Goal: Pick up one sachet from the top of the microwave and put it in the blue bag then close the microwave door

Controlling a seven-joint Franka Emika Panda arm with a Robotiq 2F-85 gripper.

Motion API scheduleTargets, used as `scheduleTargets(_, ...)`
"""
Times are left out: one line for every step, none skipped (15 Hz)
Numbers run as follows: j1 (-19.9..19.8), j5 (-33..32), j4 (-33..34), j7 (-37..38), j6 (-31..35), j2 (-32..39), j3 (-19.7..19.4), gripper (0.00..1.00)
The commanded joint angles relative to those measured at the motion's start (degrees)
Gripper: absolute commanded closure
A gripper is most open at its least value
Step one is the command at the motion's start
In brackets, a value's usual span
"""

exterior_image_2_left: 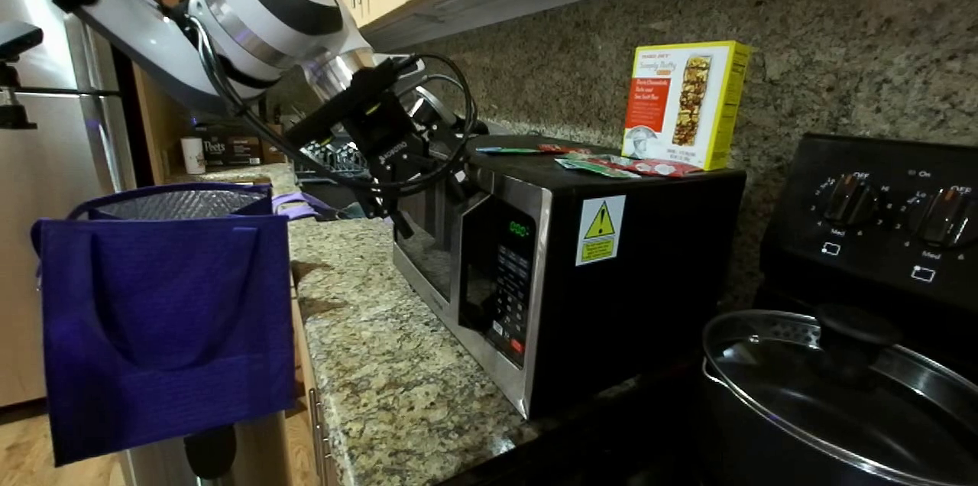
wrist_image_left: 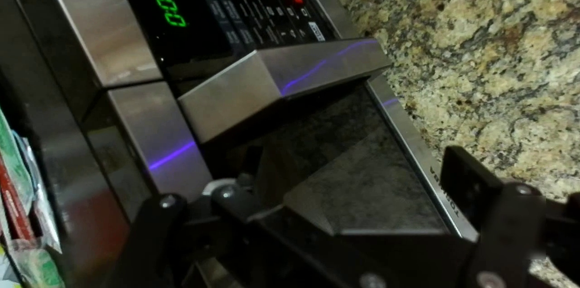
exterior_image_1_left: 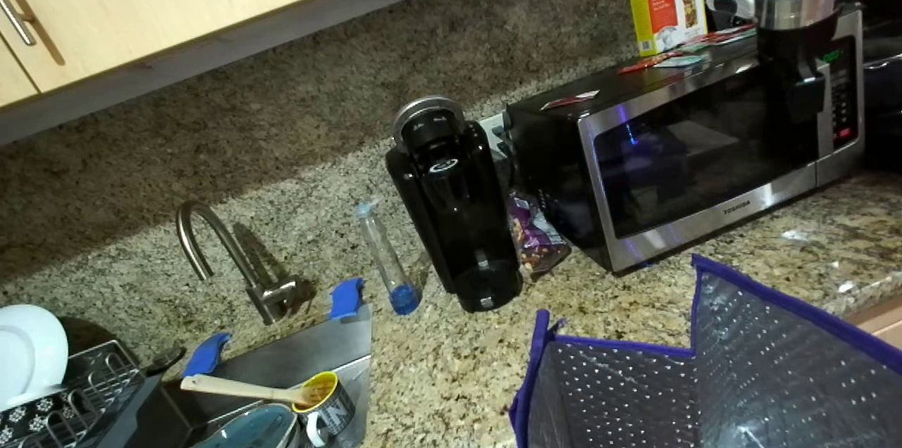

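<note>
On top of the steel microwave [exterior_image_2_left: 634, 280] lie several sachets; a green-and-white sachet [exterior_image_2_left: 600, 166] rests near the right end, and green packets [wrist_image_left: 13, 156] also edge into the wrist view. The microwave door [exterior_image_1_left: 705, 145] looks flush with the control panel. Its steel handle [wrist_image_left: 317, 68] juts out just beyond my gripper [wrist_image_left: 353, 175]. My jaws stand wide apart in front of the door's glass, holding nothing; in an exterior view, my gripper [exterior_image_2_left: 432, 203] is close to the door beside the handle. The blue bag [exterior_image_2_left: 168, 310] gapes upward beside the counter, its floor hidden.
A yellow-and-white box [exterior_image_2_left: 680, 104] stands upright on the microwave. Left of the microwave are a black coffee maker [exterior_image_1_left: 458, 215] and a purple snack packet [exterior_image_1_left: 535, 237]. A lidded pot [exterior_image_2_left: 833, 394] sits on the stove side. Wall cabinets [exterior_image_1_left: 155, 4] hang above.
</note>
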Motion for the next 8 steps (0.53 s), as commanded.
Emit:
scheduleTargets(-1.9,2.0,-1.6,-4.2,5.6,-0.5,0.5,0.00)
scheduleTargets(-1.7,3.1,-3.3,-4.7,5.0,-2.3,0.8,0.00)
scheduleTargets(-1.7,6.1,-4.8,-6.7,3.2,-4.1,1.2,0.00)
scheduleTargets(-1.6,9.4,-6.4,-9.1,1.9,-6.0,1.6,0.00)
scheduleTargets(-1.4,14.2,-8.1,-12.6,1.2,-8.2,2.1,0.00)
scheduleTargets(-1.2,19.5,-9.5,-15.9,-0.1,-10.2,2.5,0.00)
scheduleTargets(-0.8,23.3,-10.8,-18.2,-1.8,-12.6,2.7,0.00)
scheduleTargets(-0.3,26.0,-11.6,-18.6,-4.4,-15.0,2.9,0.00)
